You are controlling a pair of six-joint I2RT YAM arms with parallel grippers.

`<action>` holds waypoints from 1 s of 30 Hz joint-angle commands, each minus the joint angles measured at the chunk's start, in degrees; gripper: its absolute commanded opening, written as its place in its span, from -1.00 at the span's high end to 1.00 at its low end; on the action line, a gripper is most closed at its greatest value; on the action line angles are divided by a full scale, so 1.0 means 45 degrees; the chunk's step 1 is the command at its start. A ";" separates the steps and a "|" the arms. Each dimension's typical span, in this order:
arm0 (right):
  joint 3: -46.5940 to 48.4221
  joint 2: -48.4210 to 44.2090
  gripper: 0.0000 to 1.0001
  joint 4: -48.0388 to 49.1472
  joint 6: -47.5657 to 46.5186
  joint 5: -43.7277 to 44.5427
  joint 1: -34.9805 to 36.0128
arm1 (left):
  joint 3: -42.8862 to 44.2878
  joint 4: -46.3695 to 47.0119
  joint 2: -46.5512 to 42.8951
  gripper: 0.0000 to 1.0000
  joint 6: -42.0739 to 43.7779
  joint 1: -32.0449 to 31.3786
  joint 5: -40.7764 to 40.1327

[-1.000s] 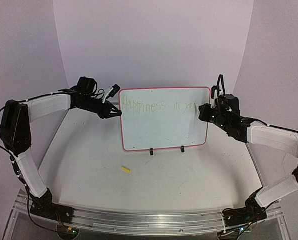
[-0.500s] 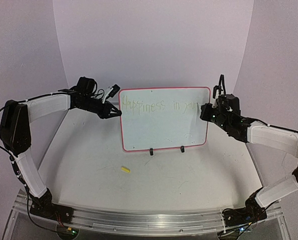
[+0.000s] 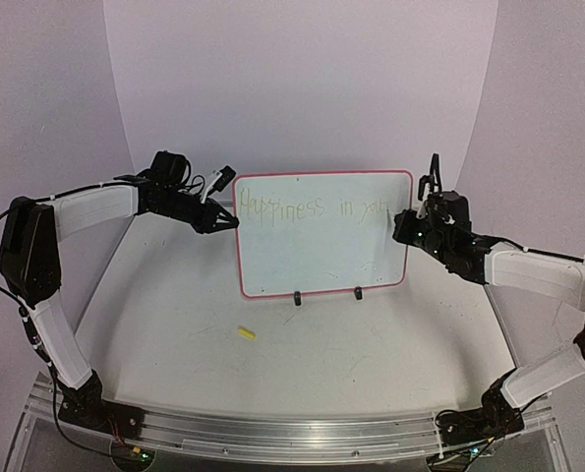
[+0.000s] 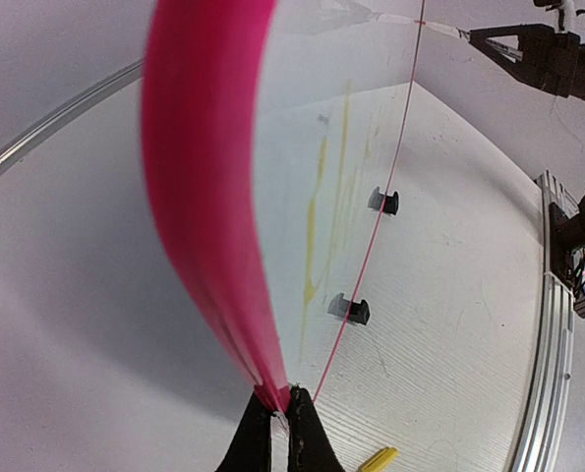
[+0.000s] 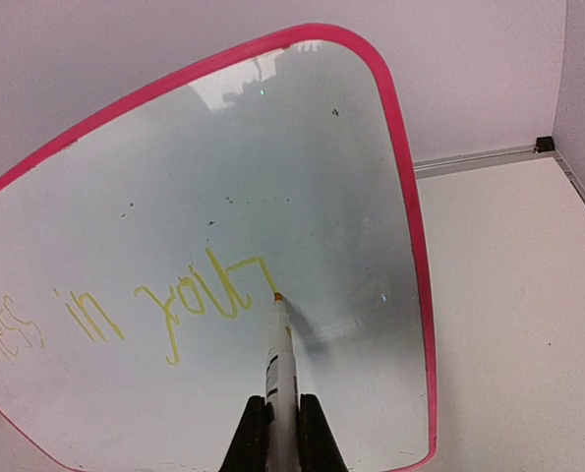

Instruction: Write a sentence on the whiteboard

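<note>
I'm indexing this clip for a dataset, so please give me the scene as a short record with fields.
Board: whiteboard upright on two black clip feet, standing on the table
Writing: faint yellow sentence, one line, reads "Happiness in your"
Left end effector: shut on the board's left pink border
Right end effector: shut on a marker, tip at the last letter
Loose item: small yellow piece on the table, in front of the board
</note>
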 commanded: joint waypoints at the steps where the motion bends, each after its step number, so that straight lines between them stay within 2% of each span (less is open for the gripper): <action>1: -0.0203 0.0061 1.00 0.0077 0.0285 -0.0013 -0.0092 | 0.0168 0.0020 -0.0417 1.00 0.0475 -0.0200 -0.0124; 30: 0.0705 -0.0028 1.00 0.0448 0.0087 0.0474 -0.0092 | 0.0157 0.0030 -0.0463 1.00 0.0470 -0.0204 -0.0150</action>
